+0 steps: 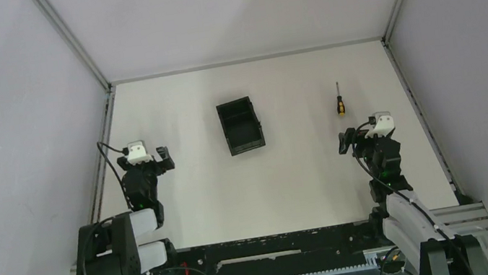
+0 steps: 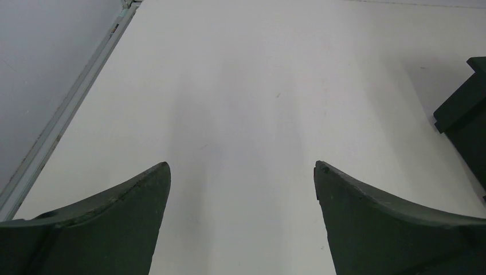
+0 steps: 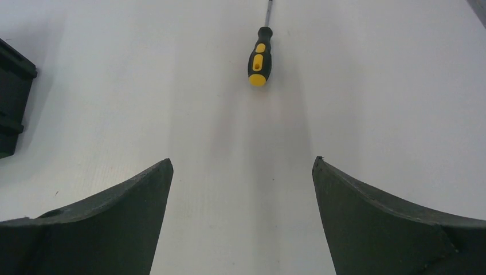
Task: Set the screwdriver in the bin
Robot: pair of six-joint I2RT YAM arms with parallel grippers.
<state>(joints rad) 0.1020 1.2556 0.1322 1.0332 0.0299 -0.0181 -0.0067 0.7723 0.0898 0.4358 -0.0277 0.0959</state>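
White counter [image 1: 306, 179], matte, boxed by pale grey walls; metal rail [image 1: 107, 118] runs along its left edge.

Right gripper [image 3: 242, 163]: jaws spread wide, nothing between them, bare counter showing through the gap. In the overhead view it [image 1: 358, 136] sits toward the right edge, about halfway between the near and far edges.

Screwdriver [image 3: 259, 57]: lies flat on the counter just beyond the right gripper, not touching it. Yellow-and-black handle toward the near edge, thin shaft pointing to the far edge. From overhead it [image 1: 340, 103] is in the right part of the counter, nearer the far right corner than the near one. In the wrist view it lines up roughly with the middle of the open jaws.

Left gripper [image 2: 242, 166]: also spread wide, holding nothing. Overhead puts it [image 1: 155, 162] close to the left edge, about level with the right gripper.

Bin [image 1: 227, 131]: black, open top, upright, with a ridge across its inside. It stands around the middle of the counter, a little toward the far edge, turned slightly off square. It is well apart from the screwdriver and from both grippers. One corner of it [image 2: 467, 114] shows at the right of the left wrist view; its end [image 3: 11, 97] shows at the left of the right wrist view.
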